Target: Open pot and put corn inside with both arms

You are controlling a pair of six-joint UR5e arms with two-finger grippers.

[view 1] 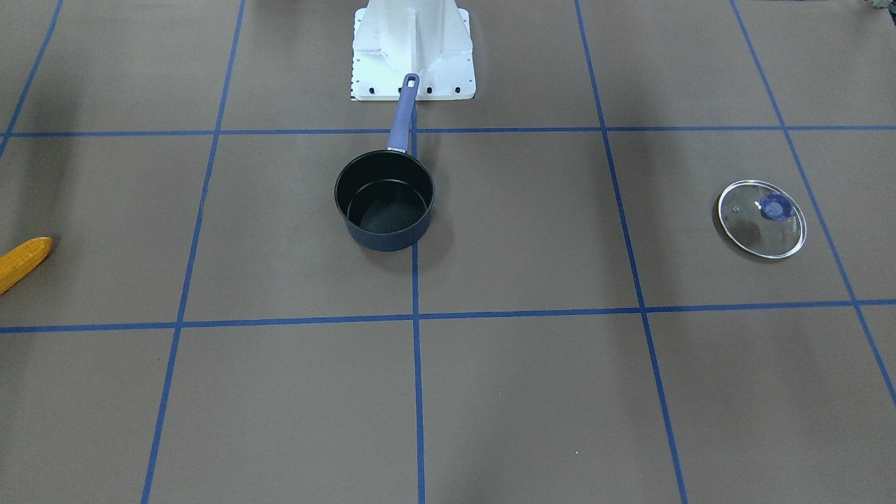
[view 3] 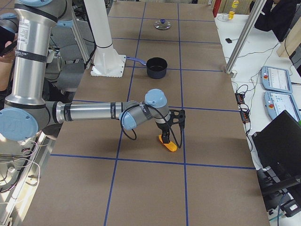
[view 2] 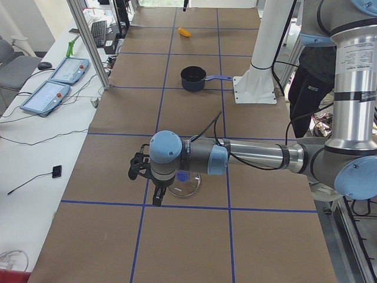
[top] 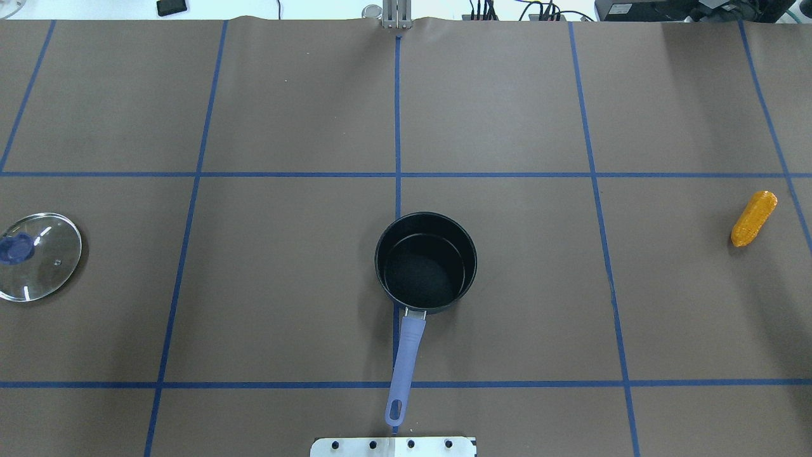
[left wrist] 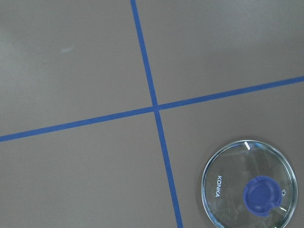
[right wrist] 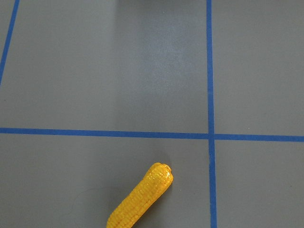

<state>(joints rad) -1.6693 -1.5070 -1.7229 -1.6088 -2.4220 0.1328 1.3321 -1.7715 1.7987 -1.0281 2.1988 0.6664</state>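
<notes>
**Pot.** The pot [top: 424,273] stands upright at mid-table, uncovered. Its black interior holds nothing. The handle [top: 405,355] defines the long axis. It points back toward the robot, along a blue tape line [top: 398,127], and leans slightly to the robot's left. The handle end lies near the white base plate [top: 393,446], not touching it.

**Lid.** The lid [top: 39,256] lies flat on the table [top: 285,285], knob [top: 17,247] upward, well apart from the pot on the robot's left. In the left wrist view it sits at lower right, and "KONKA" reads through the glass.

**Corn.** The corn [top: 753,218] lies on its side on the table, well apart from the pot on the robot's right. Its long axis runs mostly away from the robot, with the far end leaning right. The right wrist view cuts off its lower end.

**Grippers.**
- The left gripper [view 2: 144,183] hangs high above the table, near the lid. It shows only in a side view, and is open.
- The right gripper [view 3: 173,129] hangs well above the corn. It too shows only from the side. The fingers are wide open and not touching the corn.
</notes>
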